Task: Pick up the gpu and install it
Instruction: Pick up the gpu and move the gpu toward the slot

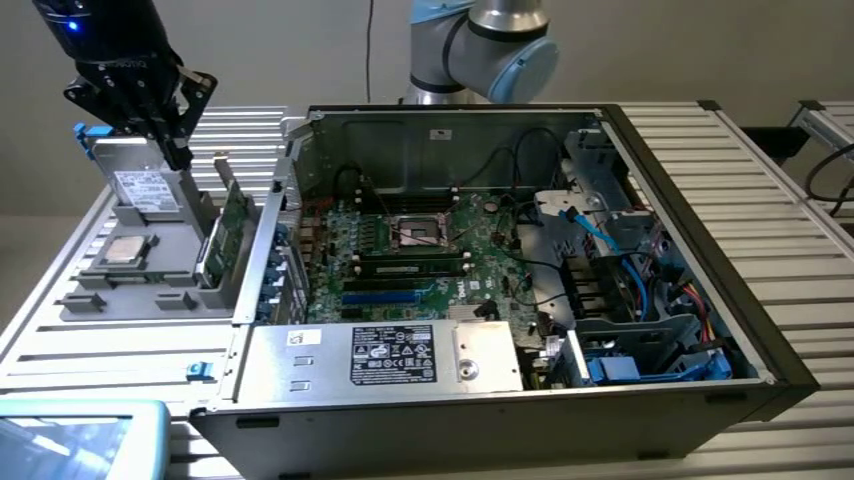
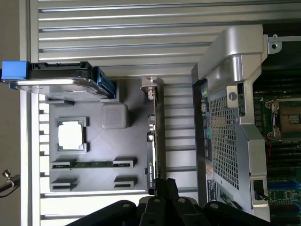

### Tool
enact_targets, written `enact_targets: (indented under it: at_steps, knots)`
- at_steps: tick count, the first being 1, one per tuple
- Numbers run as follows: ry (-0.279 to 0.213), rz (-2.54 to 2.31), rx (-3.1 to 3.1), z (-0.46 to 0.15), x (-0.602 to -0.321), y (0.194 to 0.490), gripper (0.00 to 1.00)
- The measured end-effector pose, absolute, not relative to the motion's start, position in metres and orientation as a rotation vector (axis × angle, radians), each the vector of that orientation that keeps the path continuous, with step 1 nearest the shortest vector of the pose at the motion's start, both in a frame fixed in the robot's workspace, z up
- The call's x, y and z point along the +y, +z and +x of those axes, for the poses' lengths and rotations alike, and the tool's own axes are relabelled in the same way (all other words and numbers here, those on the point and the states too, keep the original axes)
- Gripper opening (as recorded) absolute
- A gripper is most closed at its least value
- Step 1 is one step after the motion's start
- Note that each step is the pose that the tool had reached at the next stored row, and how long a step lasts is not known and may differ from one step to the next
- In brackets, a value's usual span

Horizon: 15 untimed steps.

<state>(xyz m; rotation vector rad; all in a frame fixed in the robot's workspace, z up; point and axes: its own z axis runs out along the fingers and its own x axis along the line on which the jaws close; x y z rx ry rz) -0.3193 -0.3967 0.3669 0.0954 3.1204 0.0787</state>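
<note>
From the exterior view's left: my gripper (image 1: 176,155) hangs clenched on nothing above the tray (image 1: 94,300), fingertips pointing down, I judge to line up with the gpu below. The drive (image 1: 140,190) stands in its slot and the chip (image 1: 123,250) lies flat in its pocket. The gpu (image 1: 230,235) stands on edge at the tray's side nearest the case (image 1: 694,200), its top edge free for pinching. The case lies open with its board facing up. I count one drive, one chip, one gpu, one case.
</note>
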Motion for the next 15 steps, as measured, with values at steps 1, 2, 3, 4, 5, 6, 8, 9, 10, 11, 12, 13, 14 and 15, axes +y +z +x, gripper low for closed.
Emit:
enact_targets:
  at_steps: [1,2,3,4,5,6,8,9,10,11,12,13,14,15]
  knots:
    - [0.079,0.095,3.12,-0.3193,-0.3966,0.3669,0.12]
    - [0.079,0.095,3.12,-0.3193,-0.3966,0.3669,0.12]
    - [0.079,0.095,3.12,-0.3193,-0.3967,0.3669,0.12]
    - [0.079,0.095,3.12,-0.3193,-0.3967,0.3669,0.12]
    - [0.079,0.095,3.12,-0.3193,-0.3966,0.3669,0.12]
    - [0.079,0.095,3.12,-0.3193,-0.3967,0.3669,0.13]
    - [0.079,0.095,3.12,-0.3193,-0.3967,0.3669,0.19]
    - [0.079,0.095,3.12,-0.3193,-0.3967,0.3669,0.25]
    - [0.079,0.095,3.12,-0.3193,-0.3966,0.3669,0.25]
    - [0.079,0.095,3.12,-0.3193,-0.3967,0.3669,0.32]
    - [0.079,0.095,3.12,-0.3193,-0.3967,0.3669,0.37]
    - [0.079,0.095,3.12,-0.3194,-0.3967,0.3668,0.43]
    - [0.079,0.095,3.119,-0.3201,-0.3967,0.366,0.43]
    - [0.079,0.095,3.116,-0.3219,-0.3966,0.3648,0.49]
